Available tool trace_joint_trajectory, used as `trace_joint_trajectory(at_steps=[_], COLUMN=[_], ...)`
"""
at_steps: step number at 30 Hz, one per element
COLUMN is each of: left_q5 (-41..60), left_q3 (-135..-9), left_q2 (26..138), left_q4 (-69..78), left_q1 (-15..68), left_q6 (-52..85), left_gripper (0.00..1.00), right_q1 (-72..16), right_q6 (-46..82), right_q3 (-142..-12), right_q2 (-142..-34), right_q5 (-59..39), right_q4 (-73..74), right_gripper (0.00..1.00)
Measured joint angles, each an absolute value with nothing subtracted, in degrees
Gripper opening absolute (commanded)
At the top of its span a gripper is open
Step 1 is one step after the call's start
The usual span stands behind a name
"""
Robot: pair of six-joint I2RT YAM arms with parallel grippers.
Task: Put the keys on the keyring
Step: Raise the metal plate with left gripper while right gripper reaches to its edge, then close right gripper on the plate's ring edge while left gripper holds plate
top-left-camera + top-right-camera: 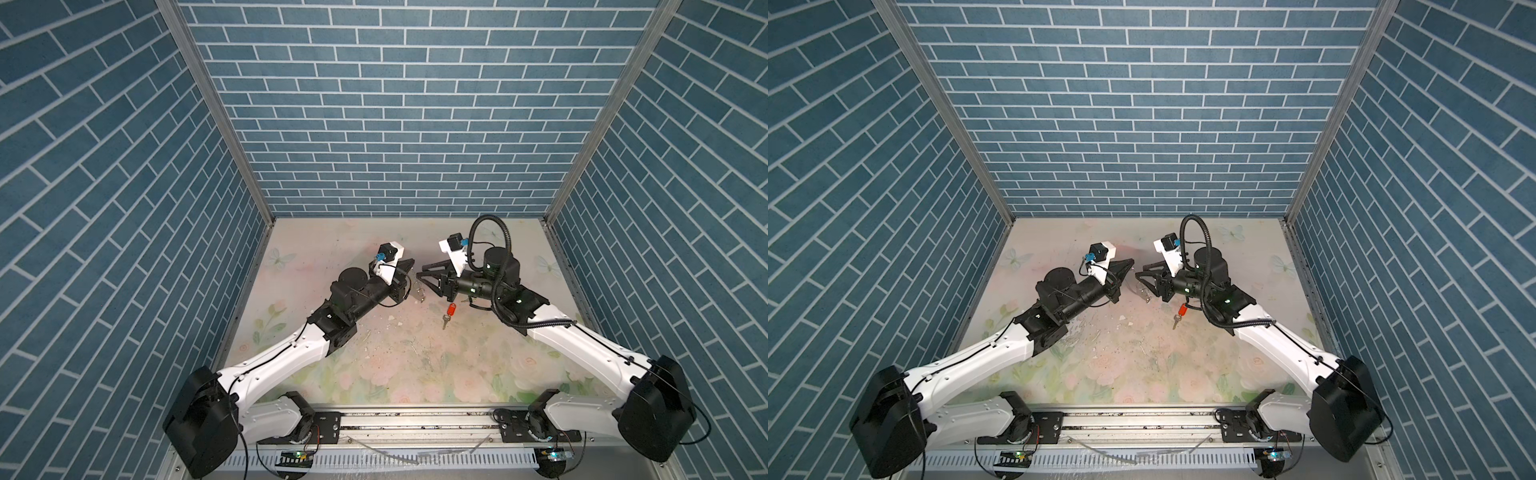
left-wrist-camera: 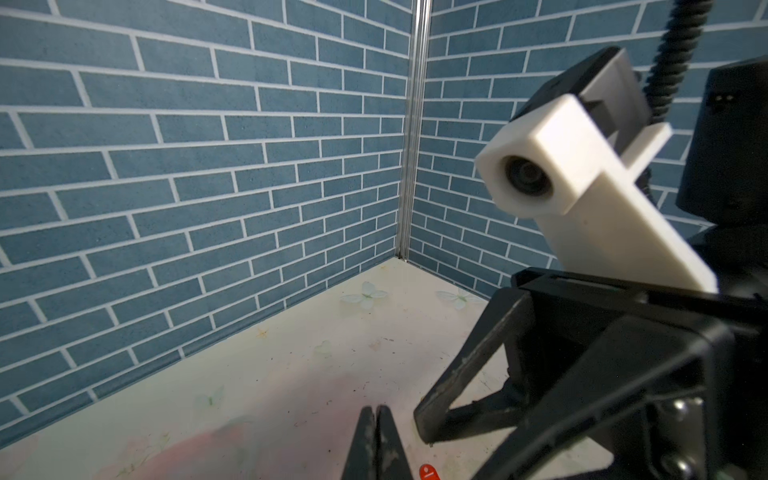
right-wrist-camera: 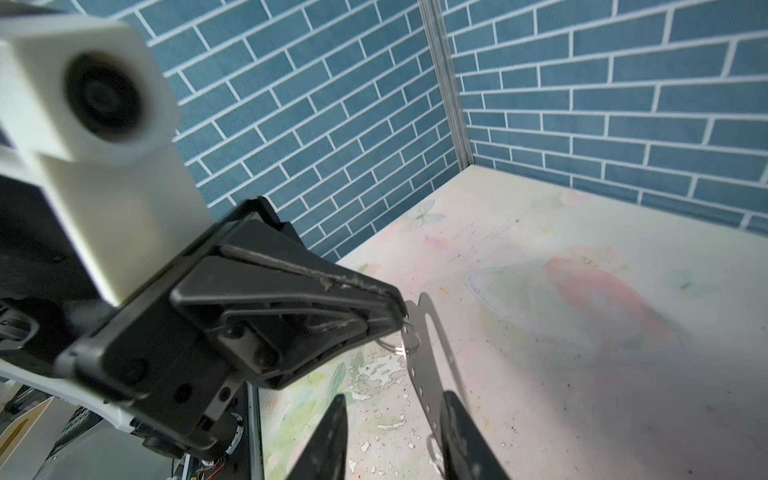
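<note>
Right wrist view shows the left gripper (image 3: 399,309) with fingers clenched on a small silver metal ring (image 3: 409,330) of the dark flat oval strap keyring (image 3: 422,370), which hangs below those fingertips over the floral-printed tabletop (image 3: 582,374). The right gripper (image 3: 392,401) has its fingers apart, released, with the strap lying against one of them. In both top views the small silver metal key with red oblong plastic tag (image 1: 448,312) (image 1: 1181,310) lies on the tabletop near the right gripper, apart from the keyring.
</note>
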State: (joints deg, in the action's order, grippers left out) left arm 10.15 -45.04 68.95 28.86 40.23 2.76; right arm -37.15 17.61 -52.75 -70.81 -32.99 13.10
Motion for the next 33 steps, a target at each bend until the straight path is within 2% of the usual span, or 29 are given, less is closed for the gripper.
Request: trace_joint_trajectory(at_steps=[10, 21, 33], left_q5=[21.5, 32.58, 37.26], left_q3=[-53.17, -57.08, -58.06], left_q2=[72.44, 74.81, 77.19], left_q4=[30.2, 30.22, 30.39], left_q1=[36.67, 34.15, 34.11], left_q6=[5.13, 8.32, 10.31], left_gripper=[0.0, 0.0, 0.0], right_q1=[-31.42, -29.93, -29.93], right_q6=[14.26, 12.36, 12.19], right_q3=[-57.58, -59.59, -60.27], right_q2=[-70.94, -73.76, -73.95], right_q5=[-37.78, -45.8, -49.12], right_q4=[11.7, 12.01, 14.61], right_gripper=[0.25, 0.25, 0.24])
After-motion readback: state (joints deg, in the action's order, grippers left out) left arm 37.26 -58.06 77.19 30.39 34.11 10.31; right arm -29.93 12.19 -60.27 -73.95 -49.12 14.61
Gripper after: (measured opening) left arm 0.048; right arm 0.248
